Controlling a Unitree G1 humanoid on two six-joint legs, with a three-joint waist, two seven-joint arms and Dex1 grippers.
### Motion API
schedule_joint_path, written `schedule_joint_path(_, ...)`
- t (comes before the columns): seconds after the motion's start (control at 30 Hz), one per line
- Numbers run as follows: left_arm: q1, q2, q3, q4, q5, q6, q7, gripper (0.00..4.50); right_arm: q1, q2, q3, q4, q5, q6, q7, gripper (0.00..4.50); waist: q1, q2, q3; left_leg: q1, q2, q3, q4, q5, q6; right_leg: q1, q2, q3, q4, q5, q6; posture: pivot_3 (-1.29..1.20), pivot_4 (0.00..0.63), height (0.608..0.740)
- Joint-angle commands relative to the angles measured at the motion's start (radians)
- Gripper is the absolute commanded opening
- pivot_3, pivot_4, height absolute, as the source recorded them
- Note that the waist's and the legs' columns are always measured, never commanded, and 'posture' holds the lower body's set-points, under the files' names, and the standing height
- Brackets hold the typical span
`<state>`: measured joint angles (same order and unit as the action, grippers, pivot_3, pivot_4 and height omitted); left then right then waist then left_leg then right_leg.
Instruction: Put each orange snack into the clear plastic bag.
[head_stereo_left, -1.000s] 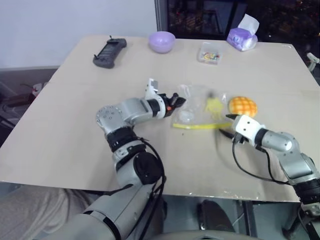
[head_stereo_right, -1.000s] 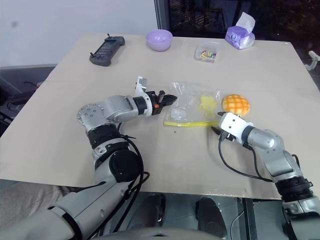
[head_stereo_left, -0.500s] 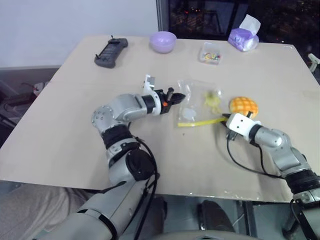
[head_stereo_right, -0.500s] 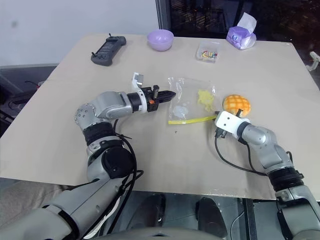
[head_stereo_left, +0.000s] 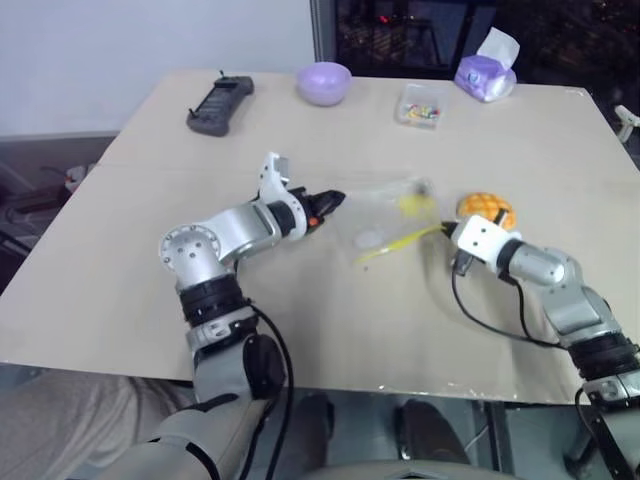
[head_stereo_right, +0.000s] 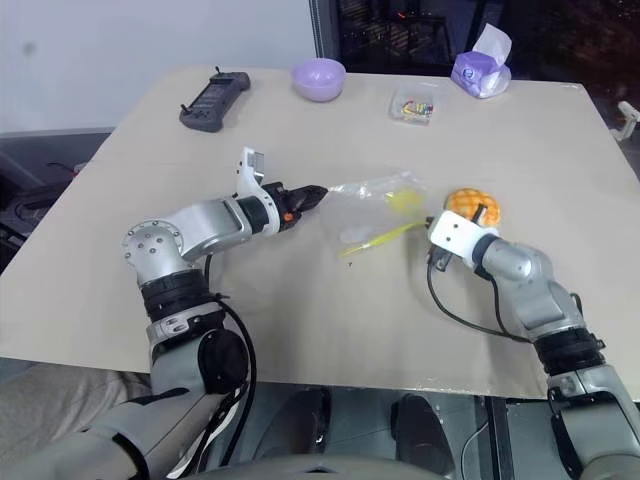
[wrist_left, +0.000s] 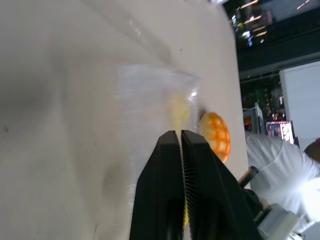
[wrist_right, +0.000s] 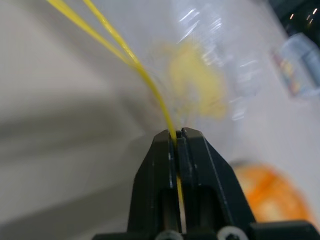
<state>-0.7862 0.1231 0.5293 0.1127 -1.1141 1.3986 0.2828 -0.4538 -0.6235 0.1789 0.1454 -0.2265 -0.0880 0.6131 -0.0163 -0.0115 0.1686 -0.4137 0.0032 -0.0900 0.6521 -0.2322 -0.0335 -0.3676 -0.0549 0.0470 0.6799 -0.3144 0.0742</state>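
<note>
Nothing is packed yet: the orange snack sits on the tabletop just beside the clear plastic bag, at its right end, outside it. The bag is lifted off the tabletop and stretched between both arms. The right gripper has its fingers closed tight on the yellow seal strip, on the bag's edge nearest the snack. The left gripper pinches the opposite edge of the bag, fingers almost touching with the film between them. By my reading the mouth is being pulled open; the snack must then be picked up and slipped inside
</note>
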Motion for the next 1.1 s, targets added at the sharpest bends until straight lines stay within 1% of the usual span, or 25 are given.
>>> schedule_joint_path(0.03,0.040,0.180,-0.249,-0.128,0.200,-0.168,-0.226,2.37,-0.025,-0.006,-0.044,-0.101,0.051,0.082,0.040,0.00,-0.003,0.000,0.000,0.000,0.000,0.000,-0.001,0.000,0.000,-0.001,0.000,0.000,0.000,0.000,0.000,0.00,0.150,0.740)
schedule_joint_path(0.1,0.056,0.249,-0.314,-0.143,0.272,-0.272,-0.340,2.37,-0.034,-0.002,-0.043,-0.131,0.057,0.122,0.052,0.00,-0.004,0.000,0.000,-0.001,0.001,0.001,-0.003,0.000,0.000,-0.002,0.001,0.001,0.000,0.000,0.000,0.00,0.150,0.740)
schedule_joint_path(0.2,0.069,0.358,-0.414,-0.164,0.461,-0.537,-0.486,2.37,-0.046,0.021,-0.039,-0.170,0.054,0.216,0.049,0.00,-0.002,0.000,0.000,-0.001,0.001,0.001,-0.003,0.000,0.000,-0.003,0.001,0.001,0.000,0.000,0.000,0.00,0.150,0.740)
schedule_joint_path(0.27,0.067,0.380,-0.440,-0.162,0.535,-0.658,-0.538,2.37,-0.050,0.042,-0.042,-0.187,0.056,0.275,0.041,0.00,-0.001,0.000,0.000,-0.001,0.001,0.002,-0.003,0.000,0.000,-0.003,0.001,0.002,0.000,0.000,0.000,0.00,0.150,0.740)
schedule_joint_path(0.33,0.058,0.374,-0.460,-0.225,0.549,-0.732,-0.608,2.37,-0.067,0.057,-0.016,-0.197,0.038,0.311,0.045,0.00,0.001,0.000,0.000,-0.001,0.001,0.002,-0.003,0.000,0.000,-0.003,0.001,0.002,0.000,0.000,-0.001,0.00,0.150,0.740)
schedule_joint_path(0.37,0.061,0.384,-0.502,-0.269,0.585,-0.780,-0.648,2.37,-0.079,0.066,0.000,-0.194,0.025,0.324,0.046,0.00,0.005,0.000,0.000,-0.002,0.001,0.001,-0.003,0.000,0.000,-0.003,0.001,0.002,0.000,0.000,-0.001,0.00,0.150,0.740)
schedule_joint_path(0.43,0.107,0.447,-0.648,-0.375,0.712,-0.894,-0.765,2.37,-0.116,0.091,0.032,-0.169,0.003,0.348,0.044,0.00,0.001,0.000,0.000,-0.003,0.000,0.001,-0.003,0.000,0.000,-0.004,0.000,0.001,-0.001,0.000,0.000,0.00,0.150,0.740)
schedule_joint_path(0.53,0.180,0.511,-0.751,-0.430,0.796,-0.946,-0.865,2.37,-0.161,0.117,0.051,-0.124,-0.014,0.362,0.031,0.00,-0.006,0.001,0.000,-0.002,0.000,0.004,-0.005,0.000,0.000,-0.004,0.000,0.004,-0.001,0.000,0.000,0.00,0.150,0.740)
schedule_joint_path(0.6,0.221,0.538,-0.782,-0.436,0.838,-0.977,-0.906,2.37,-0.177,0.129,0.057,-0.098,-0.020,0.358,0.023,0.00,-0.013,0.002,0.000,-0.001,0.001,0.004,-0.006,0.000,0.000,-0.005,0.001,0.005,0.000,0.000,-0.001,0.00,0.150,0.740)
schedule_joint_path(0.77,0.291,0.581,-0.795,-0.447,0.928,-1.011,-0.945,2.37,-0.181,0.140,0.060,-0.048,-0.026,0.341,0.015,0.00,-0.022,0.002,0.001,-0.003,0.002,0.005,-0.005,0.000,0.001,-0.008,0.002,0.006,0.002,0.000,-0.001,0.00,0.150,0.740)
schedule_joint_path(0.93,0.324,0.568,-0.772,-0.472,0.949,-1.002,-0.956,2.37,-0.179,0.129,0.066,-0.017,-0.032,0.319,0.018,0.00,-0.024,0.002,0.001,-0.003,0.002,0.005,-0.005,-0.001,0.003,-0.009,0.002,0.006,0.002,0.000,-0.001,0.00,0.150,0.740)
schedule_joint_path(1.1,0.351,0.572,-0.801,-0.447,1.033,-1.041,-0.957,2.37,-0.195,0.141,0.066,-0.009,-0.026,0.318,0.021,0.00,-0.025,0.002,0.001,-0.003,0.002,0.005,-0.005,-0.002,0.004,-0.009,0.002,0.006,0.003,0.000,-0.001,0.00,0.150,0.740)
